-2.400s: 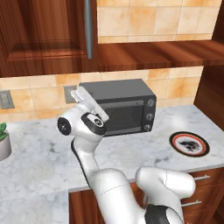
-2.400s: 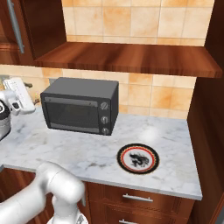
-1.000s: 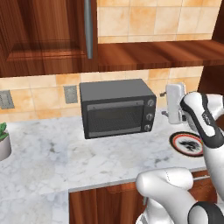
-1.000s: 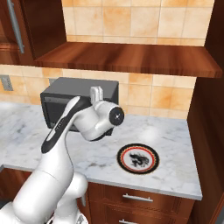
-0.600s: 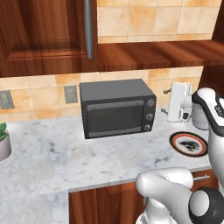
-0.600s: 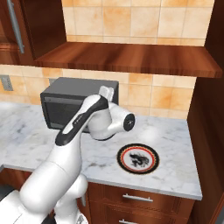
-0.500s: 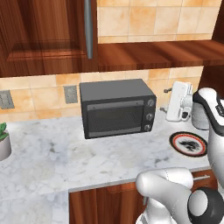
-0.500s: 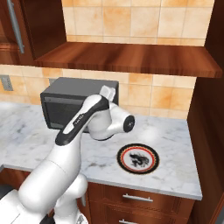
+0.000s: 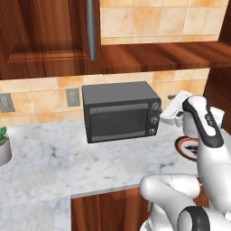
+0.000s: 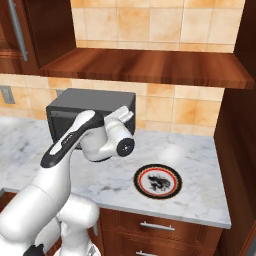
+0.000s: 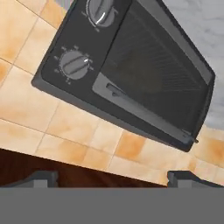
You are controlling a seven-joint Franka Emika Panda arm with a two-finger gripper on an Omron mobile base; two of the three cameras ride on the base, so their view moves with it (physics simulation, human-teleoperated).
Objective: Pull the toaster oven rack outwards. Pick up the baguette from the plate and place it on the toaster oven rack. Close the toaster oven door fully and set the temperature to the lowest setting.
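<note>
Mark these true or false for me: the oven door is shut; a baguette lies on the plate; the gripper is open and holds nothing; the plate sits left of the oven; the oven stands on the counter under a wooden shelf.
1. The oven door is shut. True.
2. A baguette lies on the plate. False: the plate shows just its dark centre pattern, no bread.
3. The gripper is open and holds nothing. True.
4. The plate sits left of the oven. False: it lies to the oven's right.
5. The oven stands on the counter under a wooden shelf. True.
</note>
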